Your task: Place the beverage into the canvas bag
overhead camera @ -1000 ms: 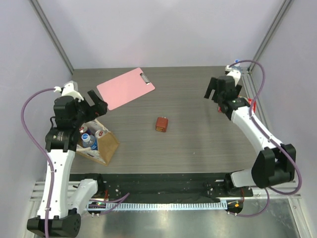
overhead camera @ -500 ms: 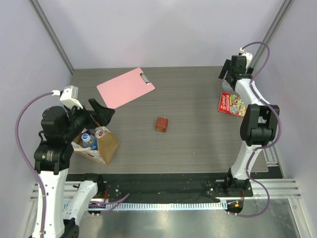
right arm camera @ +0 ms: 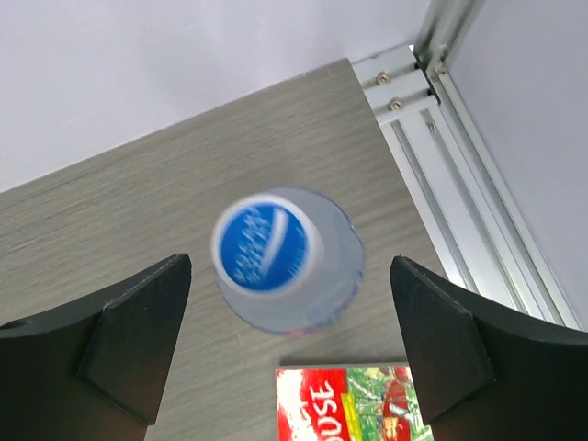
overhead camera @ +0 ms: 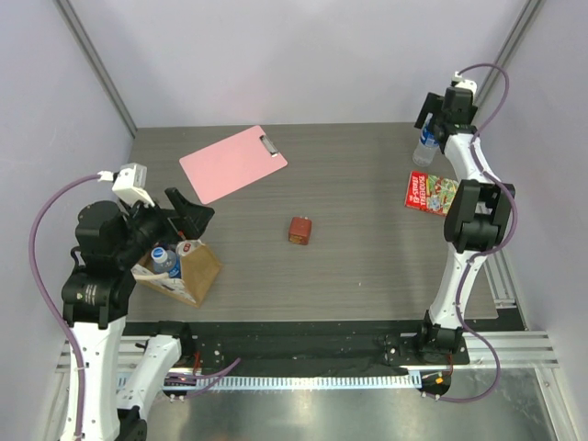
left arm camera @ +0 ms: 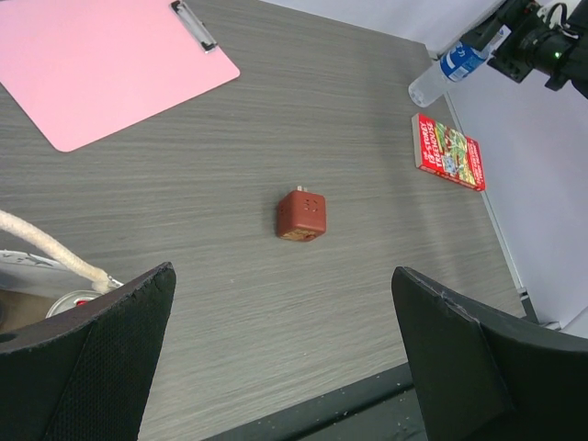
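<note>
Grey wood-grain desk (overhead camera: 367, 266). The task's thing, a clear water bottle (overhead camera: 424, 147) with a blue cap, stands upright in the far right corner, just beyond a red picture book (overhead camera: 430, 192). Right arm is stretched out to that corner. Right gripper (right arm camera: 289, 276) is tilted at the bottle's top, jaws wide, one finger either side, neither touching. This reads as the start of an angled grasp on the bottle. Canvas bag (overhead camera: 204, 269) sits at the near left, mouth up, with a second bottle (overhead camera: 163, 257) and a can (overhead camera: 187, 246) showing inside and a cream handle (left arm camera: 46, 246) draped across. Left gripper (overhead camera: 186, 208) hovers over the bag's far side, jaws fully spread, holding nothing. It is probably just waiting there while the right arm works. Between the two lie a small reddish-brown box (overhead camera: 299, 230) mid-desk and a pink clipboard (overhead camera: 231, 163) far left. The carry must cross the whole desk, and the box lies near that path. Bottle not yet gripped.
</note>
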